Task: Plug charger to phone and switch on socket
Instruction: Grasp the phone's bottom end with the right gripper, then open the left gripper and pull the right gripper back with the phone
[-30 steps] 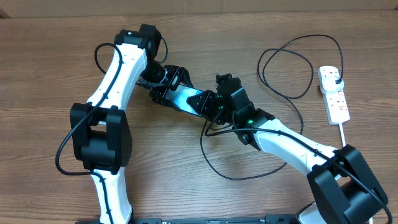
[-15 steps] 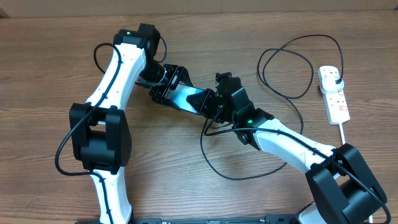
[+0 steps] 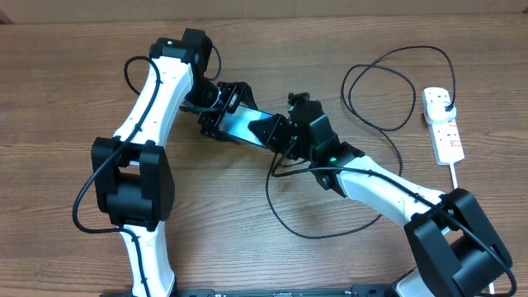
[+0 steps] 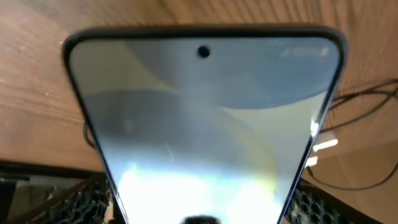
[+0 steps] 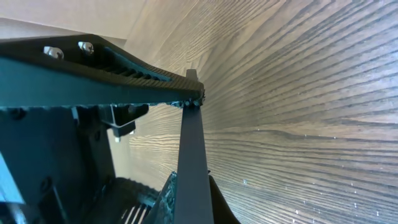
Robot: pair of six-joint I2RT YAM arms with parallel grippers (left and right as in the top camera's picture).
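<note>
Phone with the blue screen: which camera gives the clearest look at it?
The left wrist view: the phone fills the frame, with its screen and front camera hole plain. Overhead shows it small and partly covered. The right wrist view seems to catch only its thin edge.

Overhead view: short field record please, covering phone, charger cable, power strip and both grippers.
phone: slim black-edged smartphone with blue-teal screen, between the two grippers
left gripper: opening at the smartphone's end
right gripper: at the opposite end; shut
charger: thin black cable looping over the wooden table; plug head seated in the strip
socket: white power strip, far right; switch state unreadable
connector in phone: cannot tell
</note>
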